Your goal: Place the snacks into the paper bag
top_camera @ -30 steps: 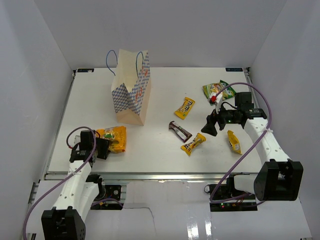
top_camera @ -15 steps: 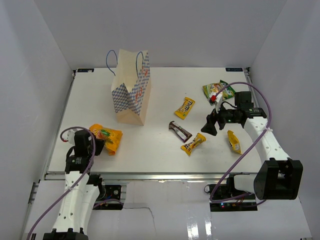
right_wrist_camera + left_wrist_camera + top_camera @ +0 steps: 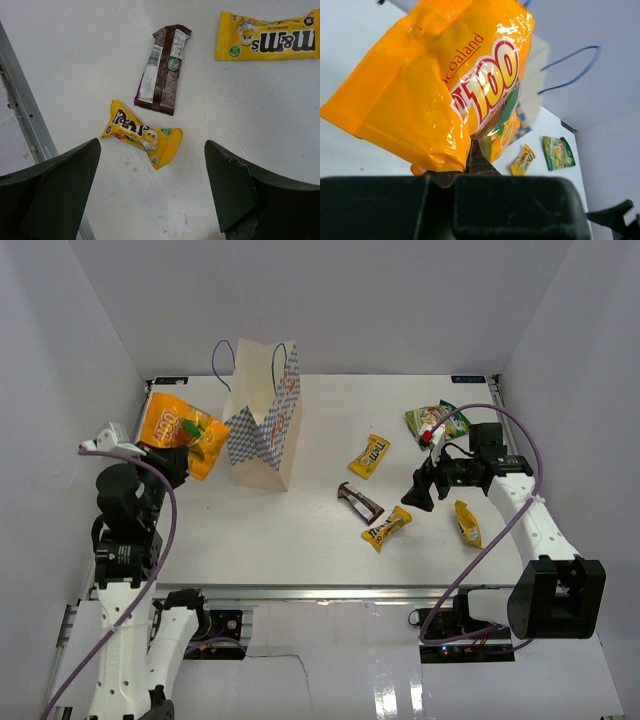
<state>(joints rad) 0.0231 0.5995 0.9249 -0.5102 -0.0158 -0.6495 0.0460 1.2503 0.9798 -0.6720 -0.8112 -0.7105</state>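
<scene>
Because the orange-yellow snack pouch (image 3: pixel 178 428) is thin glossy film puffed with air, it should be light, soft and a little slippery. It will crumple rather than resist a squeeze. The left gripper (image 3: pixel 172 460) pinches it at its lower edge, so most of the pouch stands above the jaws. It is off the desk (image 3: pixel 320 410), just left of the paper bag (image 3: pixel 262 430) and about level with the bag's upper half. From the left wrist view the hold sits on the side of the pouch, which looks a sound place since the film is bunched there.

The bag stands upright with its mouth open and its blue cord handles up. Being empty paper, it will probably tip or slide at a light knock.

The right gripper (image 3: pixel 422 490) is spread wide and empty. It hovers over a yellow M&M's pack (image 3: pixel 142 134), with the dark brown bar (image 3: pixel 162 70) just beyond. These small packs lie flat and would likely be best pinched across their narrow width. The green-yellow pouch (image 3: pixel 437 421) lies at the far right.
</scene>
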